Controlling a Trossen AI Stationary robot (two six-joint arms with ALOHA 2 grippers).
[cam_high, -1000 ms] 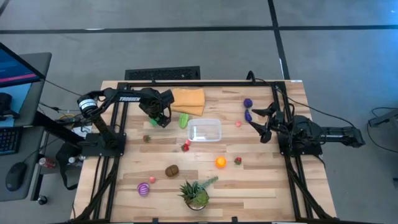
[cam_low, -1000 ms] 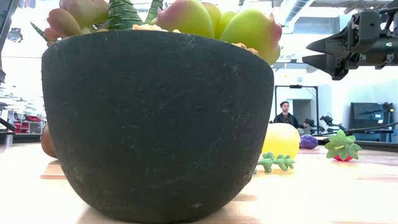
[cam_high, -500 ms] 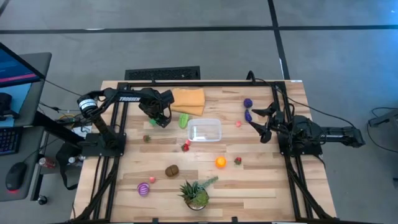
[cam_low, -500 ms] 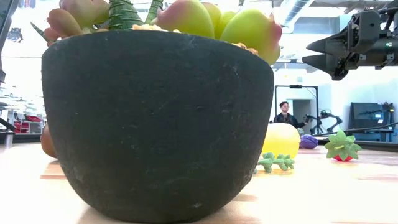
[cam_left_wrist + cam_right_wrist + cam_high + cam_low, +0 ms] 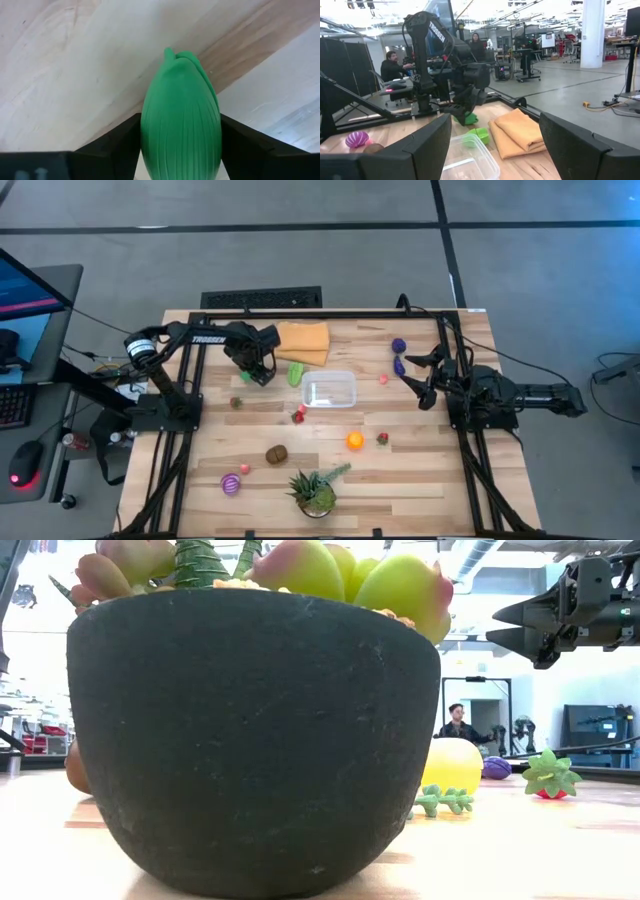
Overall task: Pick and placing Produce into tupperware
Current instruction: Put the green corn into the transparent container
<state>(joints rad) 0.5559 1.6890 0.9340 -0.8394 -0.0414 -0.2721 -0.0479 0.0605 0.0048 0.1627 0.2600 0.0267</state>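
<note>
My left gripper is over the table's far left part, beside the orange cloth, and is shut on a green ribbed vegetable. The right wrist view shows that vegetable under the left gripper. A second green piece lies on the wood beside the clear tub. My right gripper hovers open over the right side, high above the wood. More produce lies scattered: purple pieces, an orange, a brown piece and a striped pink-purple one. My left gripper pinches the green ribbed vegetable between its two fingers, one on each side of its wide body. The vegetable lies level across the fingers, and its pointed tip sticks out sideways over the wood. The fingers slant down from above.
A potted plant stands at the near edge and fills the low view. Small red pieces lie near the tub. People sit and stand in the room beyond the table.
</note>
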